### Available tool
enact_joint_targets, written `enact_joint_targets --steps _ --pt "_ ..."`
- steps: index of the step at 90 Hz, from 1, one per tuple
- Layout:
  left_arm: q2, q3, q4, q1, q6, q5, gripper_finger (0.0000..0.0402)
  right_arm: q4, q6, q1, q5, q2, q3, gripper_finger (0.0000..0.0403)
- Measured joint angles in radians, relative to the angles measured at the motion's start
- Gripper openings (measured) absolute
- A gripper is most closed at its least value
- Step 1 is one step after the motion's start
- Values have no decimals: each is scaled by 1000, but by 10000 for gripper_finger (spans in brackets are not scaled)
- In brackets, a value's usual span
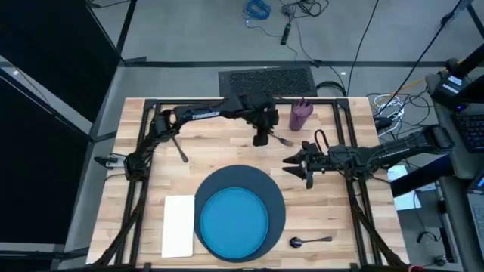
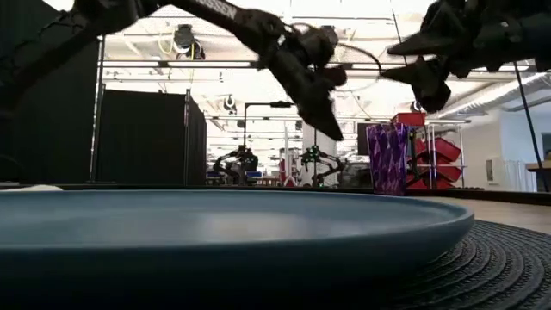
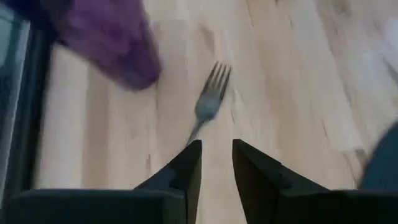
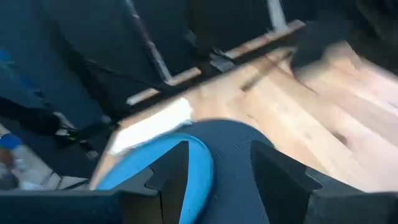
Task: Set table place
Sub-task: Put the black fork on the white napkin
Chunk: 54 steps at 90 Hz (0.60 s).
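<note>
Purple cup [image 1: 301, 115] stands just beside fork [image 1: 283, 140]; left hand [image 1: 262, 139] spread over fork, right hand [image 1: 296, 164] spread nearby.

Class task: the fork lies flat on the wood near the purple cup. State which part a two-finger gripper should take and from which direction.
Grip the fork by its thin handle, coming straight down from above with the fingers across it. It lies flat on the table, so only its narrow sides offer purchase. The left gripper hangs open over the handle end, clear of the purple cup.
</note>
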Motion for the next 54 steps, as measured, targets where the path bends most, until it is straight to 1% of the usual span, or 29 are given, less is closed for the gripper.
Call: enact_joint_targets --steps 4,11,19,24,29,32,36,45,54 --pt "-21 -19 -27 13 9 31 74 -58 27 -11 18 4 5 146" --pt "-60 -63 -25 43 9 101 74 -146 66 -32 44 19 22 132" --pt "-121 -134 -8 78 -14 137 74 -215 80 -48 74 55 48 110" --pt "-157 -186 27 99 -32 145 74 -258 81 -55 100 86 66 88" --pt "-194 -256 55 116 -44 145 74 -299 80 -68 120 124 88 55" --pt "-210 -297 94 122 -45 146 74 -320 79 -80 124 149 100 30" --pt "-238 -353 148 128 -53 145 74 -342 74 -98 127 182 115 13" --pt "-296 -459 250 132 -71 161 74 -342 69 -142 125 266 149 4" --pt "-333 -532 302 134 -73 168 74 -358 67 -188 124 354 190 1"
